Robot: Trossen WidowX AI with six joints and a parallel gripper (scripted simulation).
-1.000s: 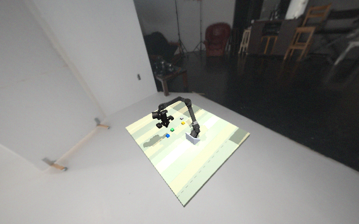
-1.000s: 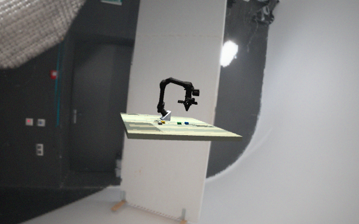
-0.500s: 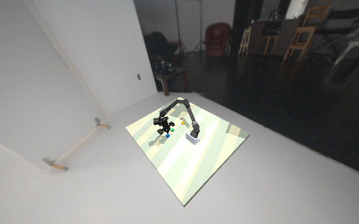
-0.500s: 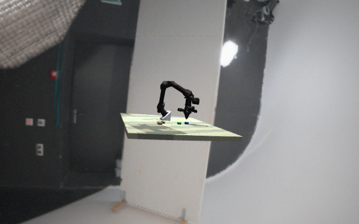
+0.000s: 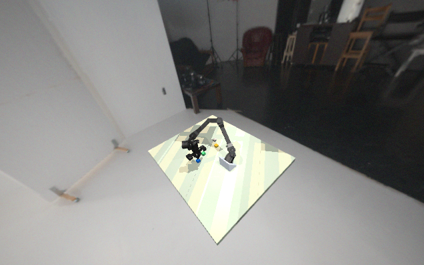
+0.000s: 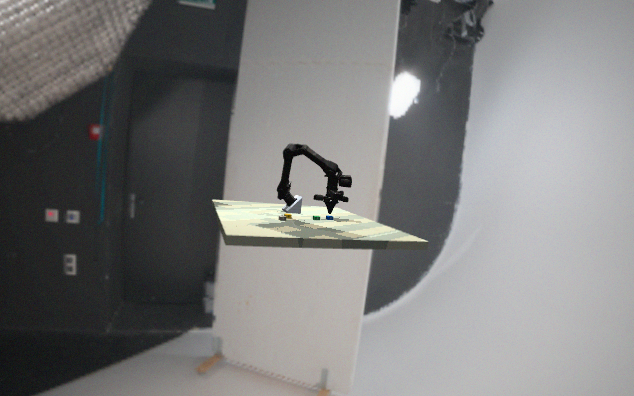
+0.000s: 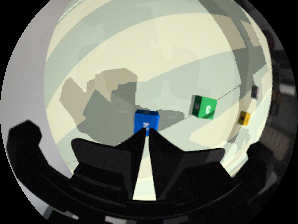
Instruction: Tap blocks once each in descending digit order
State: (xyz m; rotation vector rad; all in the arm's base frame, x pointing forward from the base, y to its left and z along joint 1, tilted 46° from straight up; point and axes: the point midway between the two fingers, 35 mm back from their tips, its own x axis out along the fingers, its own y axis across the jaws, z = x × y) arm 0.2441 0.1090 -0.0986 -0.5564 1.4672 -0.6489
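Observation:
My gripper (image 6: 330,212) (image 7: 147,131) is shut and empty, its tips pointing down just above the blue block. The blue block (image 5: 198,160) (image 6: 329,218) (image 7: 146,119) lies on the table; the tips hide part of its top in the wrist view, and its white digit is unclear. The green block (image 5: 203,153) (image 6: 316,218) (image 7: 205,107) lies beside it, to the right in the wrist view; its digit looks like a 3, but I cannot be sure. The yellow block (image 5: 216,145) (image 6: 288,216) (image 7: 244,118) and a dark grey block (image 5: 214,140) (image 6: 282,218) (image 7: 255,92) lie farther right there, digits unreadable.
The striped table (image 5: 217,214) (image 6: 260,240) carries the blocks and the arm's light grey base (image 5: 225,164) (image 6: 295,205). In the wrist view the arm's shadow falls around the blue block. The green block is the blue block's nearest neighbour.

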